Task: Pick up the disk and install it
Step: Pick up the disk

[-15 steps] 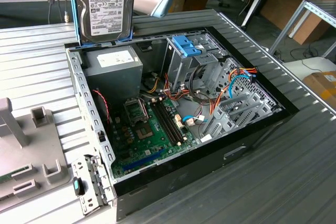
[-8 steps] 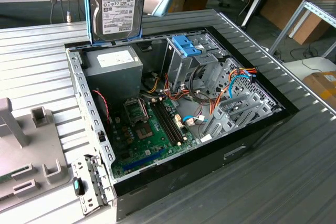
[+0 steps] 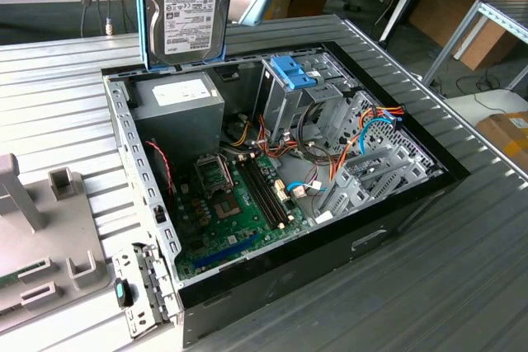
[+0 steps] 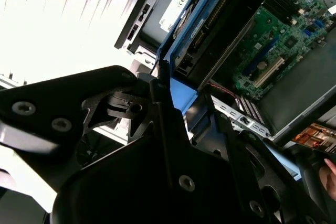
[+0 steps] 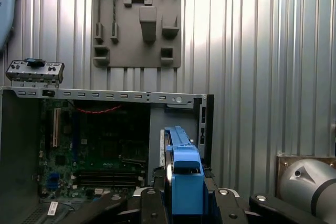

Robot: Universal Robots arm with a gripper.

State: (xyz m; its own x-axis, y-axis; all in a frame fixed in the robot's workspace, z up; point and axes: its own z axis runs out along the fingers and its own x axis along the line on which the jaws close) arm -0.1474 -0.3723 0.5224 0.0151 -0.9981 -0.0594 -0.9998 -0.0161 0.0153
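1. Exterior view: the picture's top edge cut off the disk (image 3: pixel 183 14), and its label print was too small for me to read. The disk hid part of the far rim of the computer case (image 3: pixel 132 154). The exterior view's left edge cut off the grey fixture plate (image 3: pixel 41 237).
2. First wrist view: I saw the disk edge-on only. The gripper (image 5: pixel 186 205), clamped around it, covered the contact faces.
3. Second wrist view: the gripper's black body masked one end of the disk. Glare washed out the table (image 4: pixel 58 19). The picture's edge cropped a hand (image 4: pixel 329 179).
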